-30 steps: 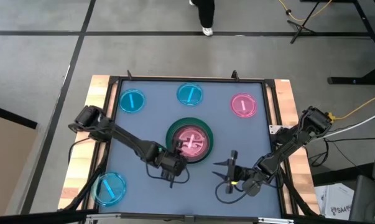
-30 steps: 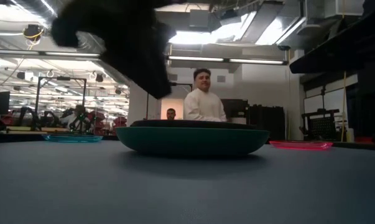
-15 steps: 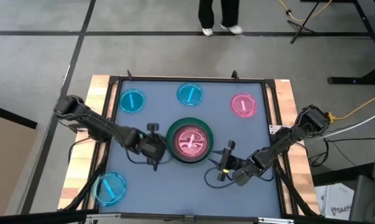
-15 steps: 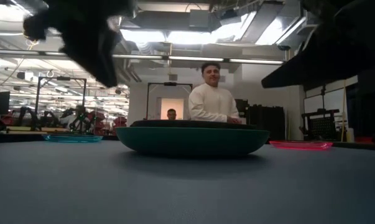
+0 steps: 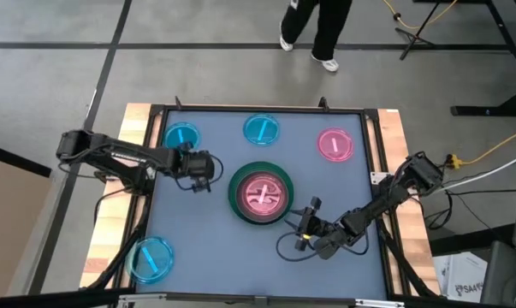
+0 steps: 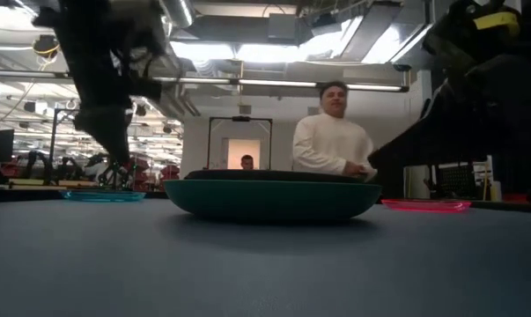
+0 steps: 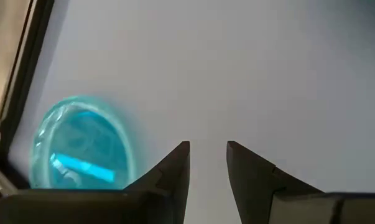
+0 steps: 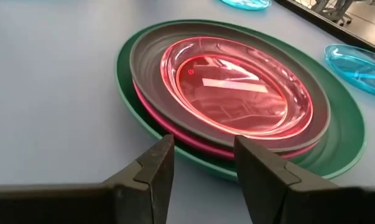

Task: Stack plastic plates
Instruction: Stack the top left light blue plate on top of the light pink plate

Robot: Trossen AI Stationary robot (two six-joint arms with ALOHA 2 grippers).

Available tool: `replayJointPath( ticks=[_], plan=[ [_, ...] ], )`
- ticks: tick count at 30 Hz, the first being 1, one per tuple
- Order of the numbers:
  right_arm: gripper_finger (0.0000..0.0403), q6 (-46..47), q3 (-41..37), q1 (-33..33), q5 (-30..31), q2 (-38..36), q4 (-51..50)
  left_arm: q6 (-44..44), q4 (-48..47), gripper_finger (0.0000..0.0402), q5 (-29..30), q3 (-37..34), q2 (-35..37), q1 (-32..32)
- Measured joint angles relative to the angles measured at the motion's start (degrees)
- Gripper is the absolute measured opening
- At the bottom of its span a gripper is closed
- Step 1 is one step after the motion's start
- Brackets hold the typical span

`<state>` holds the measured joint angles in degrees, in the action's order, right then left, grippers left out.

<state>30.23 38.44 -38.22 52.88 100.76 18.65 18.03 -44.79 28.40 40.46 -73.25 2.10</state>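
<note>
A stack of plates [image 5: 259, 195] sits mid-table: a large dark green plate [image 8: 342, 118] on the table, a hot-pink plate's rim [image 8: 175, 138] over it, then a dark grey plate [image 8: 151, 59], with a translucent pink plate [image 8: 237, 87] on top. My right gripper [image 5: 305, 228] is open at the stack's near-right side, its fingers facing the stack [image 8: 203, 163]. My left gripper [image 5: 202, 168] is open left of the stack, above the bare table [image 7: 208, 155], near the far-left blue plate [image 7: 81, 152].
Single small plates lie flat on the table: blue ones at far left [image 5: 182, 138], far middle [image 5: 262, 129] and the near-left corner [image 5: 151, 259], and a pink one at far right [image 5: 335, 145]. A person [image 6: 335, 136] walks beyond the far edge.
My left gripper has drawn away from the stack's near-left side, moving toward the table's left and far edges, and now hangs near the far-left blue plate. My right gripper has edged left toward the stack. The person behind the table has walked to the right.
</note>
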Motion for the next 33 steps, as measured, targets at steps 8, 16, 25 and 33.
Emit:
replayJointPath(
  ticks=[8, 16, 25, 33],
  plan=[
    [0.0159, -0.2, 0.0, 0.0, 0.0, 0.9, 0.2, -2.1, 0.3, 0.0100, 0.1, -1.5, -4.2, 11.1],
    [0.0159, -0.3, 0.0, 0.0, 0.0, 0.9, -0.2, -8.3, 2.4, 0.0100, -0.5, -1.5, -9.5, 17.3],
    [0.0159, -0.2, 0.0, 0.0, 0.6, 0.9, -0.6, -11.2, 3.8, 0.0100, 1.4, -1.5, -15.5, 22.0],
    [0.0159, -0.5, 0.0, 0.0, 0.6, 0.9, -0.8, -12.4, 5.5, 0.0100, 2.8, -1.3, -16.6, 23.5]
  ],
)
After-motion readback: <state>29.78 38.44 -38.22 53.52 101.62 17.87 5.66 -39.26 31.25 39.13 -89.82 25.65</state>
